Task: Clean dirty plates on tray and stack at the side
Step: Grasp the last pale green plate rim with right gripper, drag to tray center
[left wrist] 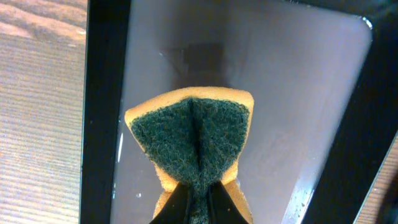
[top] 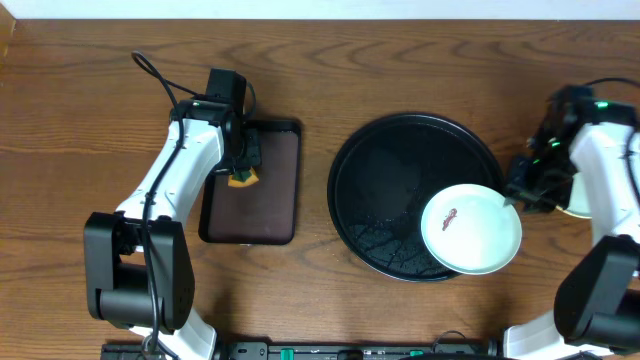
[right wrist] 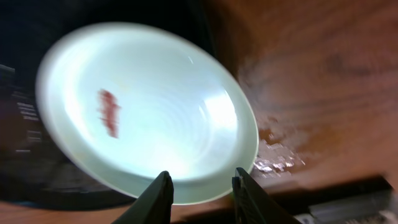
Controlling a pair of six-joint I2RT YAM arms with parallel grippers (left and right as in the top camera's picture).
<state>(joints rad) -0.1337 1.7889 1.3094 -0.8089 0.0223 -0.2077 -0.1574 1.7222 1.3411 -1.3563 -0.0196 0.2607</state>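
Note:
A mint-white plate [top: 472, 228] with a reddish-brown smear left of its centre lies over the lower right rim of the round black tray [top: 390, 170]. My right gripper [top: 515, 195] is open at the plate's right edge. In the right wrist view the plate [right wrist: 149, 106] is blurred, and its near rim sits just beyond the parted fingers [right wrist: 202, 190]. My left gripper [top: 240, 170] is shut on a yellow sponge with a green scouring face [left wrist: 193, 143] and holds it over the brown rectangular tray [top: 270, 200].
The edge of another pale plate [top: 578, 208] shows on the table under the right arm, to the right of the black tray. Bare wood lies between the two trays. Wet spots shine on the table [right wrist: 273, 162] beside the plate.

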